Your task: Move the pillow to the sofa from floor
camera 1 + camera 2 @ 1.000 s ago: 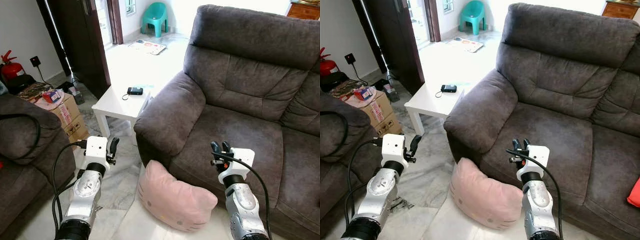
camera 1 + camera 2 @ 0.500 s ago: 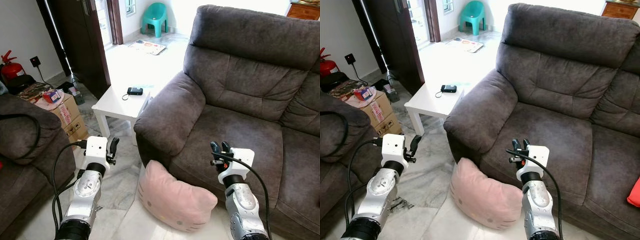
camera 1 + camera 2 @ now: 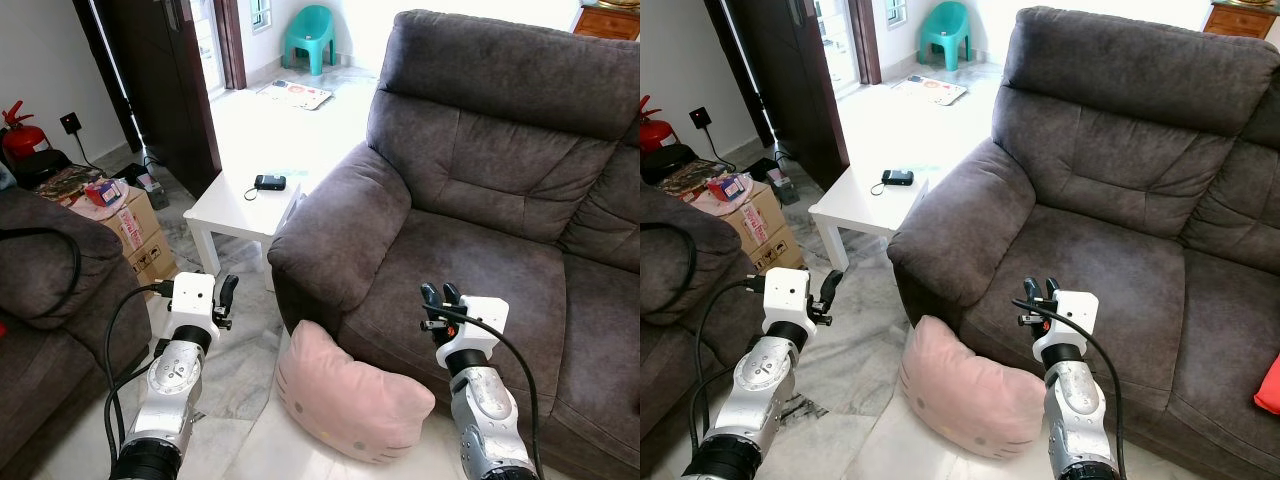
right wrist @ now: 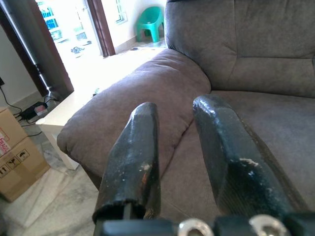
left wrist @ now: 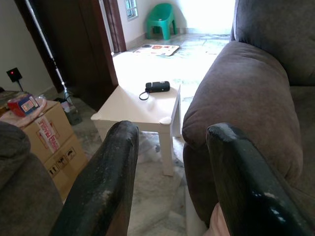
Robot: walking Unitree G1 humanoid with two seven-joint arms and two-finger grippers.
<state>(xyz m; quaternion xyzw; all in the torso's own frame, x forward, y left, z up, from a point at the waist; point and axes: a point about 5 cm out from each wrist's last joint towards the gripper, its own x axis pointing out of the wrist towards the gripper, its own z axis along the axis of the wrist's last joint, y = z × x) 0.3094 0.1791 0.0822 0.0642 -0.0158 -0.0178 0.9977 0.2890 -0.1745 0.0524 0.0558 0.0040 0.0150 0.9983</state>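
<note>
Both hands raised and empty, with the pillow low between them.

The left hand (image 3: 226, 297) and right hand (image 3: 437, 302) have fingers parted; the pink pillow (image 3: 350, 394) leans on the floor against the sofa (image 3: 470, 200) front, long axis crosswise, seemingly nearer the right hand.

One pink pillow (image 3: 350, 393), two pincers (image 3: 227, 297) (image 3: 437, 301), two sofas (image 3: 480, 210), one white table (image 3: 240, 205).
</note>
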